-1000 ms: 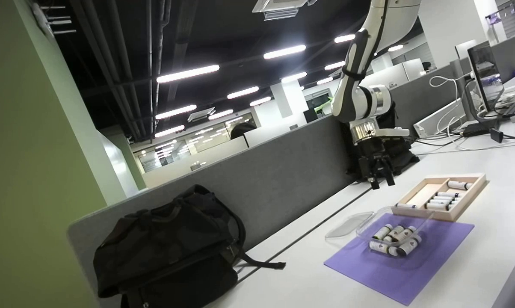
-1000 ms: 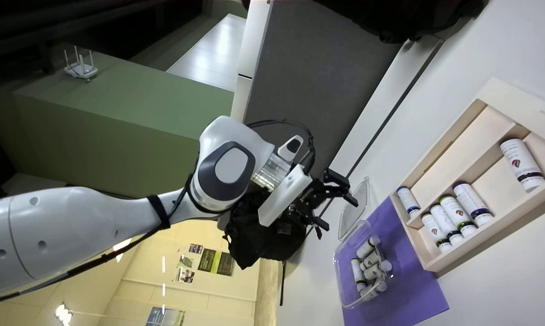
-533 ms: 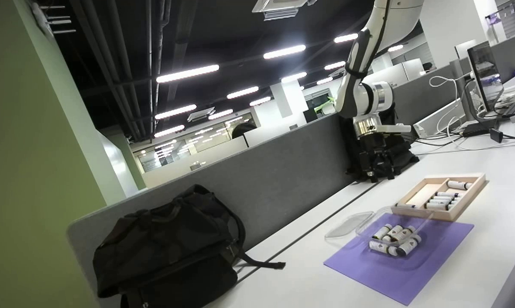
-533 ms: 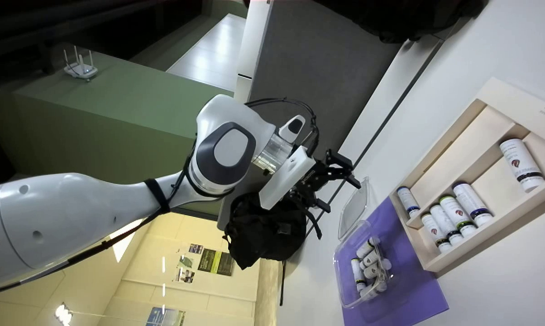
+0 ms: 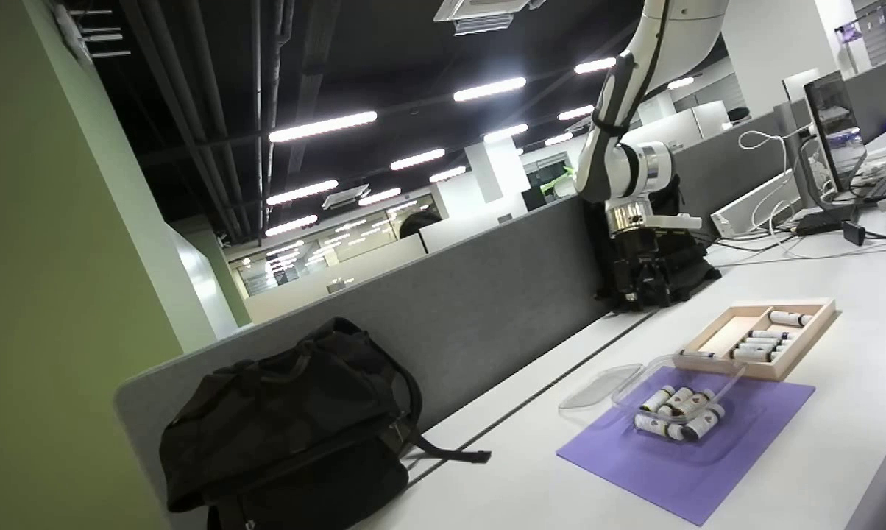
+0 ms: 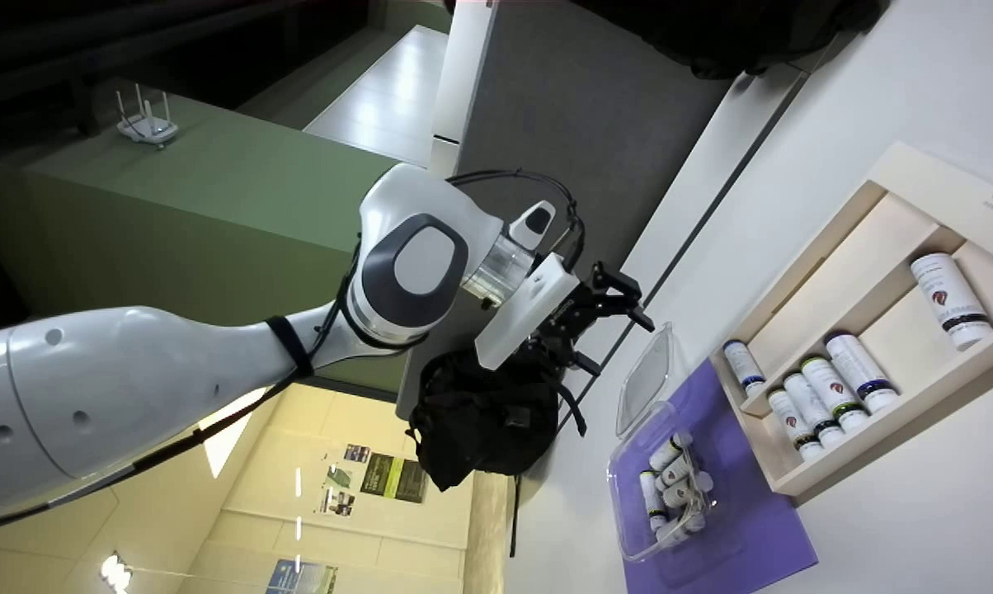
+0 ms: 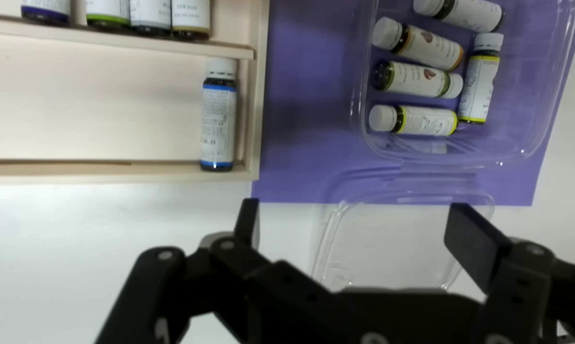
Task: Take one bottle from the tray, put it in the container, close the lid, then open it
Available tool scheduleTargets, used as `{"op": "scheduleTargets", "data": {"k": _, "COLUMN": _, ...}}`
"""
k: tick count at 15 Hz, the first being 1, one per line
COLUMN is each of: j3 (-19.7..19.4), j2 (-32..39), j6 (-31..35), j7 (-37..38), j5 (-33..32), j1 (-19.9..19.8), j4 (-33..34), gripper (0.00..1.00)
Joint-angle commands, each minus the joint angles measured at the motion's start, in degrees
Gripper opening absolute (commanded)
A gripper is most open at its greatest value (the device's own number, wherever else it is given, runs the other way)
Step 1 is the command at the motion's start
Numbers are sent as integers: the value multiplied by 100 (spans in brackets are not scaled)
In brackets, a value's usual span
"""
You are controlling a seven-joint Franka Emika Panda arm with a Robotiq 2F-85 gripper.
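My gripper (image 7: 354, 224) is open and empty, above the table near the partition; it shows in both exterior views (image 5: 649, 300) (image 6: 616, 342). In the wrist view the clear lid (image 7: 392, 243) lies below and between the fingers, folded open from the clear container (image 7: 531, 95). Several white-labelled bottles (image 7: 423, 79) lie in the container. The wooden tray (image 7: 259, 119) is beside it. A blue-banded bottle (image 7: 219, 119) lies in one tray compartment; several more bottles (image 6: 826, 388) lie in the others. In both exterior views the lid (image 5: 601, 389) (image 6: 647, 379) lies open on the partition side.
A purple sheet (image 5: 678, 486) lies under the container. A grey partition (image 5: 487, 309) runs along the table's back edge. A black backpack (image 5: 296, 434) stands against it, and another black bag (image 6: 480, 421) is behind the gripper. A monitor (image 5: 837, 132) and cables stand farther along.
The arm and gripper have risen slightly and shifted toward the partition, mostly in the first half second. The gripper stays open. Bottles, tray, container and lid have not moved.
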Motion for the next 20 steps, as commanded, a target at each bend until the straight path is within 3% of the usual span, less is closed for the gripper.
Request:
{"op": "scheduleTargets", "data": {"k": 1, "j3": 125, "j2": 465, "j6": -172, "j7": -386, "j5": 266, "j1": -277, "j4": 890, "gripper": 100}}
{"op": "scheduleTargets", "data": {"k": 6, "j3": 358, "j2": 1438, "j6": -1062, "j7": -734, "j5": 822, "j1": -641, "j4": 2466, "gripper": 100}}
{"op": "scheduleTargets", "data": {"k": 9, "j3": 311, "j2": 2089, "j6": -1658, "j7": -278, "j5": 915, "j1": -619, "j4": 3352, "gripper": 100}}
{"op": "scheduleTargets", "data": {"k": 10, "j3": 286, "j2": 1538, "j6": -1248, "j7": -627, "j5": 860, "j1": -609, "j4": 2540, "gripper": 100}}
{"op": "scheduleTargets", "data": {"k": 13, "j3": 318, "j2": 1992, "j6": -1442, "j7": -523, "j5": 860, "j1": -630, "j4": 3045, "gripper": 100}}
{"op": "scheduleTargets", "data": {"k": 20, "j3": 349, "j2": 2165, "j6": -1461, "j7": -519, "j5": 912, "j1": -672, "j4": 3278, "gripper": 100}}
